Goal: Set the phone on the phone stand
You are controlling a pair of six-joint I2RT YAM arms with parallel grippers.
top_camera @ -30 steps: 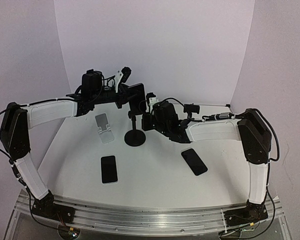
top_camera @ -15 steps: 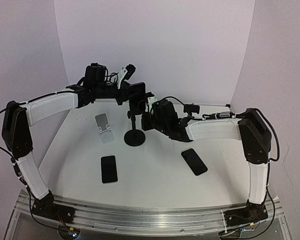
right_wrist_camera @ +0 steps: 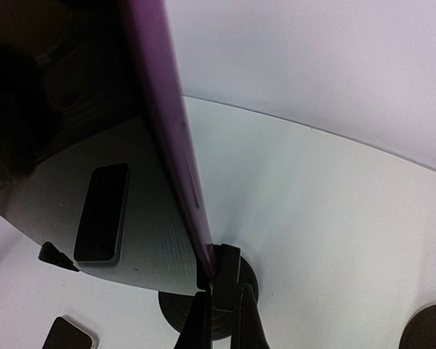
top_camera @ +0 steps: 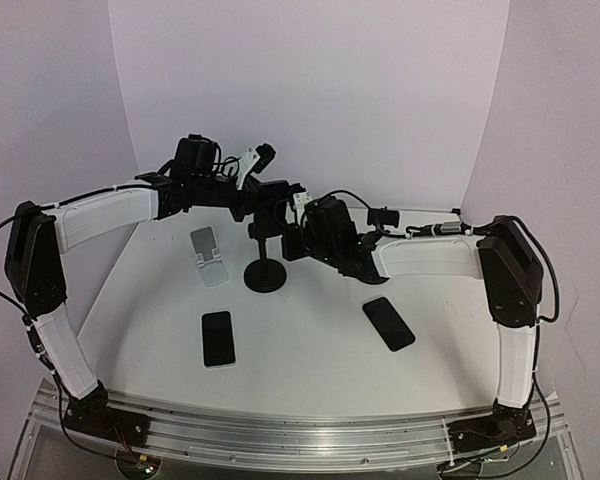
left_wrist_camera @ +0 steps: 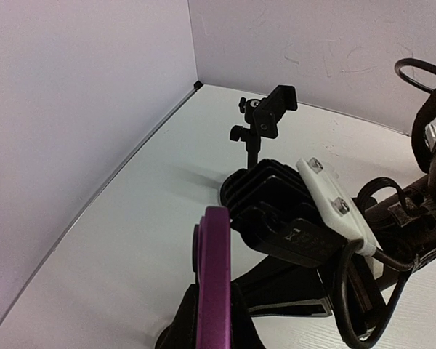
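The purple phone (top_camera: pixel 277 192) is held edge-on by my left gripper (top_camera: pixel 258 197), which is shut on it, above the black phone stand (top_camera: pixel 265 277). In the left wrist view the phone's purple edge (left_wrist_camera: pixel 214 276) stands upright between the black fingers of the left gripper (left_wrist_camera: pixel 212 323). My right gripper (top_camera: pixel 292 232) is shut on the stand's clamp. In the right wrist view the phone (right_wrist_camera: pixel 167 131) leans left and its lower end sits in the clamp (right_wrist_camera: pixel 229 269). There the right gripper (right_wrist_camera: pixel 221 320) pinches the clamp over the stand's round base (right_wrist_camera: pixel 176 309).
A white folding stand (top_camera: pixel 208 255) sits left of the black stand. A black phone (top_camera: pixel 217 338) lies front left and another (top_camera: pixel 388 323) front right. A second black clamp stand (left_wrist_camera: pixel 269 113) stands at the back by the wall.
My left gripper has moved a little down and tilted the phone over onto the stand's clamp. The stand's base has shifted slightly left. The right gripper stays on the clamp.
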